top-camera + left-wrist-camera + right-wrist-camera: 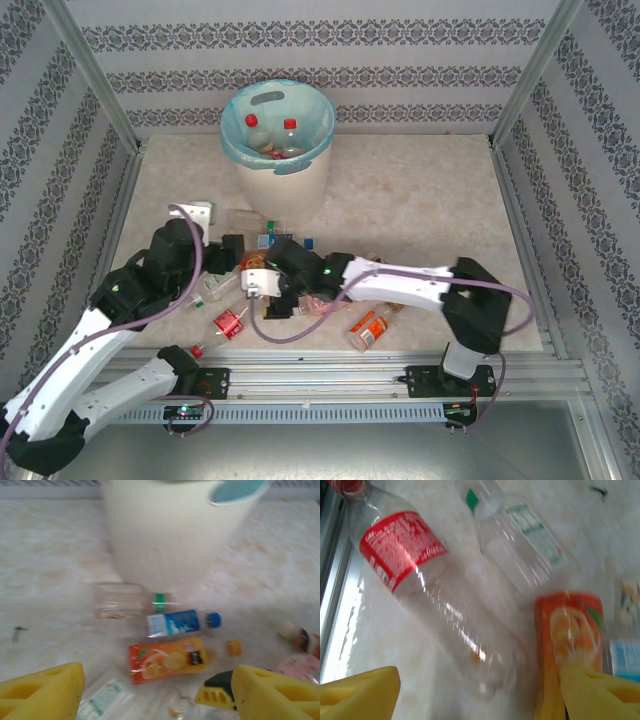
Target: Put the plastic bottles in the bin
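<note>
Plastic bottles (228, 325) are crowded under the spread, empty left claw (145, 692) and right claw (480, 685); some may be knocked aside.

white-and-black jointed left arm (100, 385) lower left, matching right arm (400, 283) centre right; lilac cables (285, 340), yellow plastic fingers (270, 692).

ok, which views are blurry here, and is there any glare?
Top external: sharp, evenly lit, only soft shadows. Left wrist: soft all over, bin and orange bottle smeared. Right wrist: motion blur, streaky glare on the red-label bottle, washed out at the lower left.
</note>
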